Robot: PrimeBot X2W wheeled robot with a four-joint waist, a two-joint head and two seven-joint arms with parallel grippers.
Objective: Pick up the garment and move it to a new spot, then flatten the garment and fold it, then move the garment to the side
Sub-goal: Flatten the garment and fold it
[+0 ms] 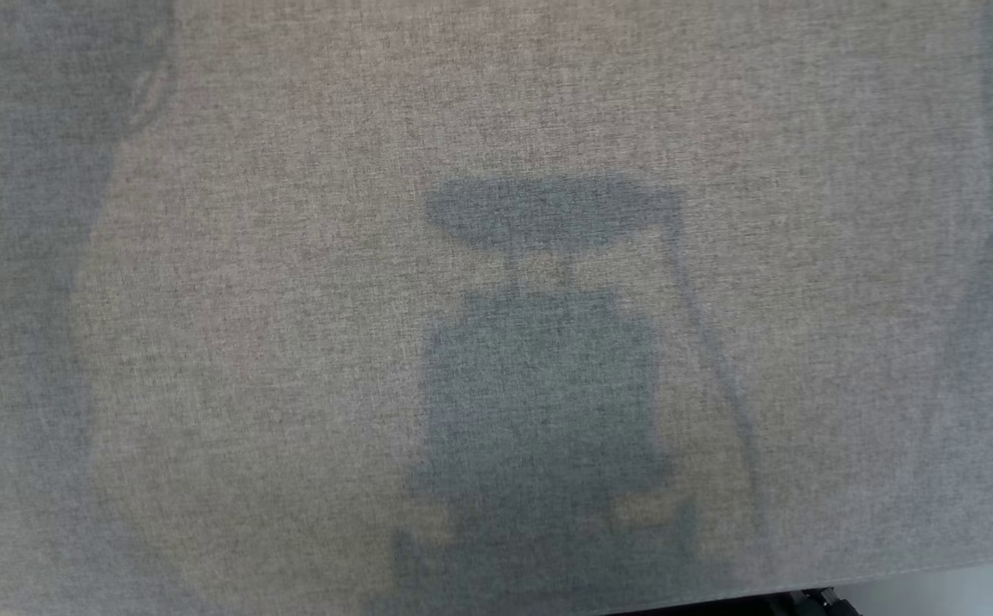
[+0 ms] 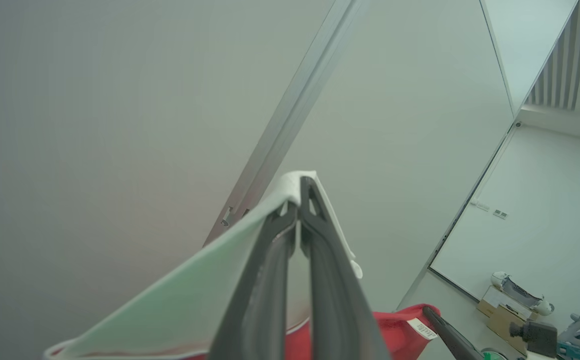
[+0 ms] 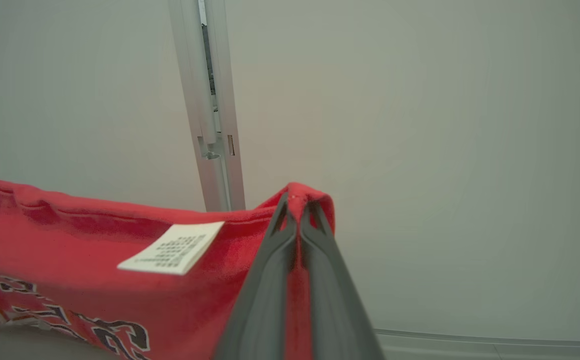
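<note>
Holding the garment (image 3: 95, 250) up by two corners is where I have the rig now, so I judge this to be the carry, with the lay-down and flattening to come. The left gripper (image 2: 298, 200) is pinched tight on a corner that shows the pale inner side, right at the lower end of the wall rail (image 2: 290, 110). The right gripper (image 3: 297, 206) is clamped on a red corner just right of the rail's lower end. From there the hem runs away leftward past the rail, and a white label (image 3: 172, 247) lies below and left of it. The hem looks fairly straight, with a slight sag left of the rail.

To do this well I'd hold both wrists level and leave the spacing as it is, so the hem is taut but not stretched. Little cloth pokes past either pair of fingertips, so a sharp tug could pull a corner free. I'd travel slowly so the hanging body does not swing. Then I'd bring the free bottom edge onto the grey table (image 1: 205, 299) first and draw the grips back over it, so the cloth pays out flat and not in a heap. How low that bottom edge hangs I cannot tell; the table shows me the robot's shadow (image 1: 539, 385), so I'd lower in small steps.
</note>
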